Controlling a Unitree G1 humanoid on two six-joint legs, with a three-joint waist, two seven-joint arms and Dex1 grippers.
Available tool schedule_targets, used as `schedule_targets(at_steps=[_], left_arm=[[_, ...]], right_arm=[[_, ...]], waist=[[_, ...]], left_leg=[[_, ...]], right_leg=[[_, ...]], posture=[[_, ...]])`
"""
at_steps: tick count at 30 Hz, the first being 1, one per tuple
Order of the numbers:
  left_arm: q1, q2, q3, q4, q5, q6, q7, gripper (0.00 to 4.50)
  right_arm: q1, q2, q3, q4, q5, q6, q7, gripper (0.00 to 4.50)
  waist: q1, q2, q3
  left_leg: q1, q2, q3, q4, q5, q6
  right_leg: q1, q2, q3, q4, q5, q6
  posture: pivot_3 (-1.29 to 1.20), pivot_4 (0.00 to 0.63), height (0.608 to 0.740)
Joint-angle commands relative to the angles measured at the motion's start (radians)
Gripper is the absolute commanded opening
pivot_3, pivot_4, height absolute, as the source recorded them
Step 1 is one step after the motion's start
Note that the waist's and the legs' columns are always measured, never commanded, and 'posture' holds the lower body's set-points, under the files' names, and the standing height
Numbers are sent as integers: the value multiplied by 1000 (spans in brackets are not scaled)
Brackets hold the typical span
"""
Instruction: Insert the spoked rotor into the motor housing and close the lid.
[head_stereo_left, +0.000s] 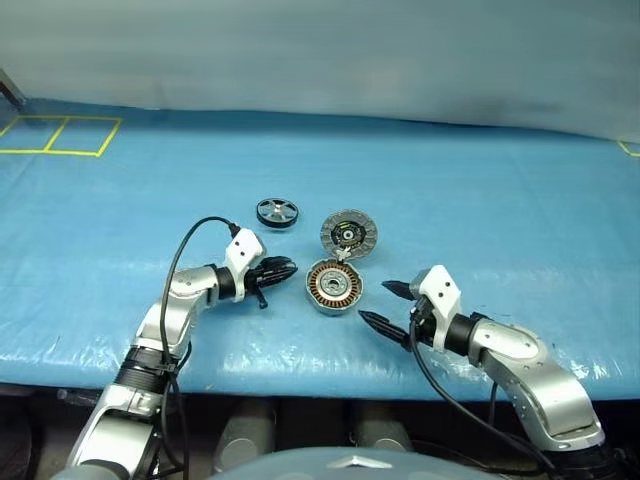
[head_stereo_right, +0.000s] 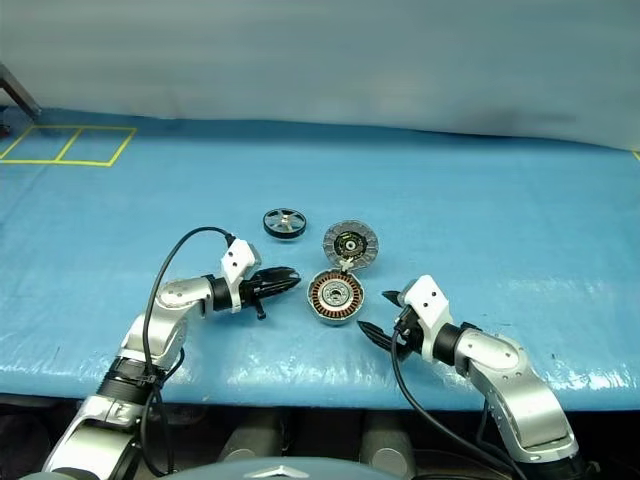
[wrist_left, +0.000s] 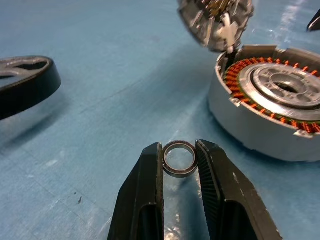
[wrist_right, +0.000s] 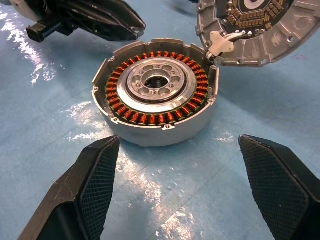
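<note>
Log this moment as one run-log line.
left end effector: shut on thin ring | right end effector: open, near motor housing | spoked rotor: on table | lid: open

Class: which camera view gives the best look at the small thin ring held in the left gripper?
The left wrist view: the thin ring sits close up, pinched between the left gripper fingers above the blue table cover. In both eye views that gripper is near the motor housing, but the ring is too small to make out.

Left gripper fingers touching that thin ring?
Touching. The left wrist view shows the left gripper fingers pressed against both sides of the thin ring.
</note>
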Motion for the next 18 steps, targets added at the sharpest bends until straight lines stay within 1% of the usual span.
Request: schedule_targets(at_steps=[1,3,7,12,15,18], left_arm=[[-25,5,4,-104,-69,35,-49,638],[-44,2,-16,-129,-86,52,-77,638],[-76,6,-59,-121,-78,65,-117,638],[-123,-9,-139,-51,-30,46,-146,638],[-134,-4,-185,-1,21,5,-162,638],[-146,-15,-203,48,51,-37,-156,638]], right_arm=[[4,-25,11,23,-25,-60,21,4011],[3,-31,34,43,-46,-79,24,4011],[-4,-22,49,55,-52,-91,15,4011],[4,-12,43,43,-43,-95,7,4011],[12,-1,37,35,-32,-112,8,4011],[19,4,39,35,-31,-122,9,4011]], waist=[[0,0,0],[0,0,0],[0,0,0],[-1,0,0],[-1,0,0],[-1,0,0]], left_leg=[[0,0,0,0,0,0],[0,-1,1,0,0,0],[0,-1,1,-1,0,0],[0,-1,1,-1,0,0],[0,-1,1,0,0,0],[0,0,1,-1,0,0]], right_leg=[[0,0,0,0,0,0],[0,0,0,0,0,0],[-1,0,0,0,0,0],[0,0,0,0,0,0],[0,0,0,0,0,0],[-1,1,0,0,0,0]], posture=[[0,150,740],[0,150,740],[0,150,740],[0,150,740],[0,150,740],[0,150,740]])
